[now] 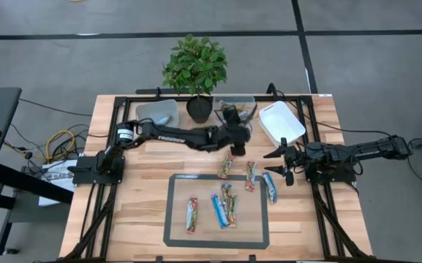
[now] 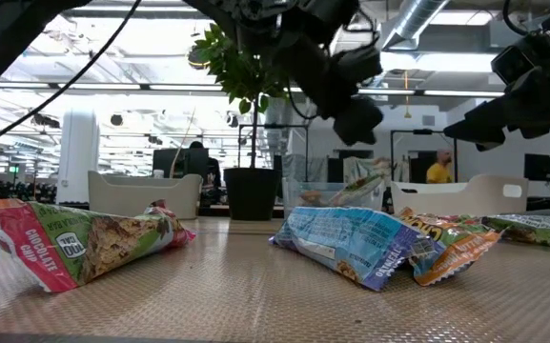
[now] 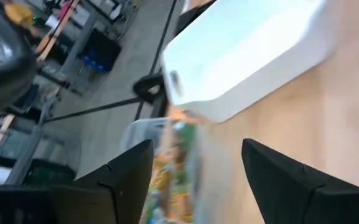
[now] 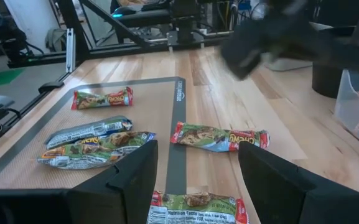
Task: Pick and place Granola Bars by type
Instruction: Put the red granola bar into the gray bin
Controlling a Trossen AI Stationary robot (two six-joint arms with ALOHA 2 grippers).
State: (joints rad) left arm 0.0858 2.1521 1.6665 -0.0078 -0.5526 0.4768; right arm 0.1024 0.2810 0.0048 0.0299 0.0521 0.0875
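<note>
Wood: the pale plank bench [image 1: 145, 183] carries a dark-rimmed mat [image 1: 175, 219] in its near half, with both arms reaching in over it.
Left claw [image 1: 238, 146]: at the end of the long left arm, stretched toward the bench's far middle, just near the clear tub [image 1: 234, 104]; its fingers [image 3: 120, 180] stand apart with nothing between them.
Right claw [image 1: 279, 165]: low at the 3 o'clock side of the bench, aimed toward the centre; its fingers [image 4: 126, 180] are spread wide and hold nothing.
Granola Bars: 6 lie flat in the open.
Red-and-green bar [image 1: 191, 215]: alone on the mat toward 9 o'clock, lengthwise; it shows close up in the low view [image 2: 74, 243].
Blue bar [image 1: 219, 211]: middle of the mat, touching the tan-and-green bar [image 1: 230, 204] beside it; the 2 overlap.
Bar off the mat [image 1: 227, 165]: on bare wood just beyond the mat's far edge, below the left claw.
Bar on the rim [image 1: 250, 176]: red and green, lying across the mat's far 1 o'clock corner.
Blue bar by the right claw [image 1: 270, 187]: just outside the mat's 3 o'clock edge, near the right fingertips.
Clear tub: at 12 o'clock, with coloured wrappers inside; how many, cannot tell.
White tub [image 1: 281, 121]: at 1 o'clock, beside the clear one.
Grey tub [image 1: 157, 113]: at 11 o'clock.
Potted plant [image 1: 195, 69]: far edge, between the grey and clear tubs.
</note>
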